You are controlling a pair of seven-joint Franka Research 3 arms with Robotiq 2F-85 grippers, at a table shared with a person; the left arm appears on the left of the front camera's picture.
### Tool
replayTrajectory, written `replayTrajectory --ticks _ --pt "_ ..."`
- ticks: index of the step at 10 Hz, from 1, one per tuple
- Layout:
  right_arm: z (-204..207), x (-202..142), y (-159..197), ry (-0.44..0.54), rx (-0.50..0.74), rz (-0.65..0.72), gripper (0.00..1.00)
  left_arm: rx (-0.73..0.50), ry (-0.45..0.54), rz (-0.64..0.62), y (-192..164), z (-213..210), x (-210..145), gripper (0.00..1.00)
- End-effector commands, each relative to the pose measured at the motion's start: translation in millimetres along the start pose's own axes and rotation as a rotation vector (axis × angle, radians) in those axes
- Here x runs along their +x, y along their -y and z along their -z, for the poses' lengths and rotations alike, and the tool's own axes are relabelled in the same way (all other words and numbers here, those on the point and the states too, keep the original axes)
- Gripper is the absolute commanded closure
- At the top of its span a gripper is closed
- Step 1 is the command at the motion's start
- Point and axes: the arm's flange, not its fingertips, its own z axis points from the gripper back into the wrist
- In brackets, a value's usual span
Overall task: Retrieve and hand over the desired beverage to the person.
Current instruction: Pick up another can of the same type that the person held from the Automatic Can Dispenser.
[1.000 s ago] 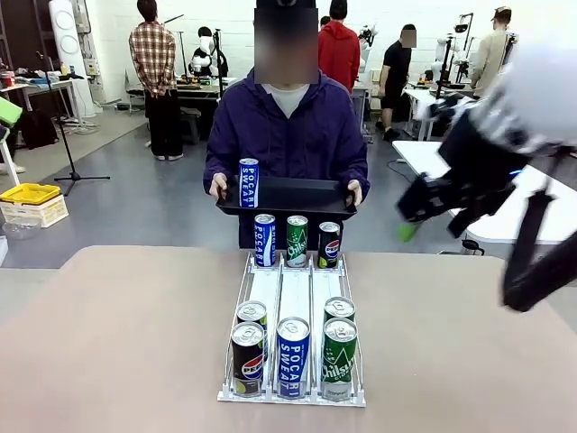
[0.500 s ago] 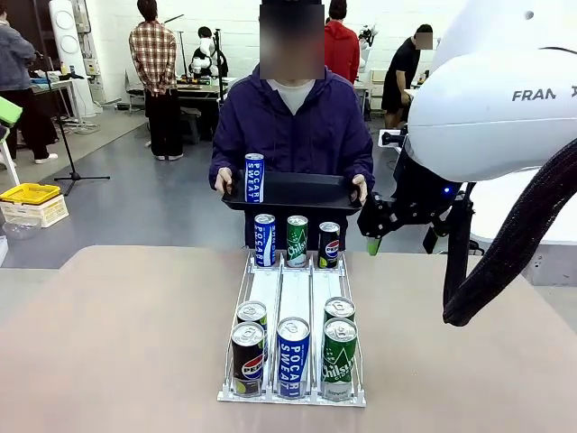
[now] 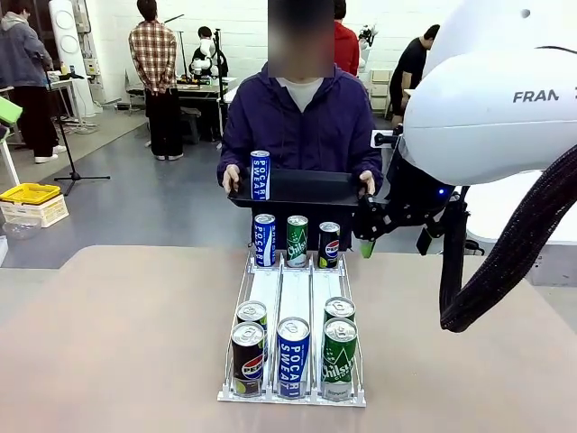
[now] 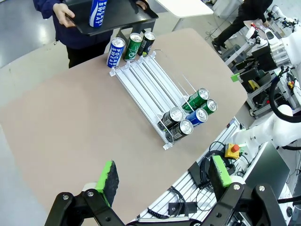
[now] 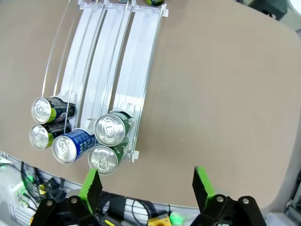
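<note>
Bare tabletop [image 3: 108,343] around racked cans [image 3: 293,356], seemingly unobstructed

My right arm [image 3: 491,99] comes in from the right and bends down toward the middle. The right gripper [image 5: 146,184] is raised with its fingers [image 5: 91,185] spread wide, gripping nothing. My left gripper [image 4: 164,174] hovers high, likewise parted and empty.

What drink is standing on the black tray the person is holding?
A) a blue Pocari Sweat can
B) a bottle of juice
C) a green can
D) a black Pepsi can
A: a blue Pocari Sweat can stands upright on the black tray that the person holds.
</note>
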Motion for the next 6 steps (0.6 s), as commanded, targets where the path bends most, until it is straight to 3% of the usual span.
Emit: replayTrajectory --ticks 1,3,6 --pt "1.2 -0.2 1.2 0.002 -0.008 0.004 0.00 -0.019 0.009 0.005 -0.5 -1.1 0.1 0.00" --pt "0.0 0.0 -0.1 0.000 0.000 0.000 0.00 -0.019 0.009 0.005 -0.5 -1.1 0.1 0.00" --pt "19.3 -5.8 -54.3 -0.126 -0.034 0.118 0.00 -0.019 0.009 0.005 -0.5 -1.1 0.1 0.00"
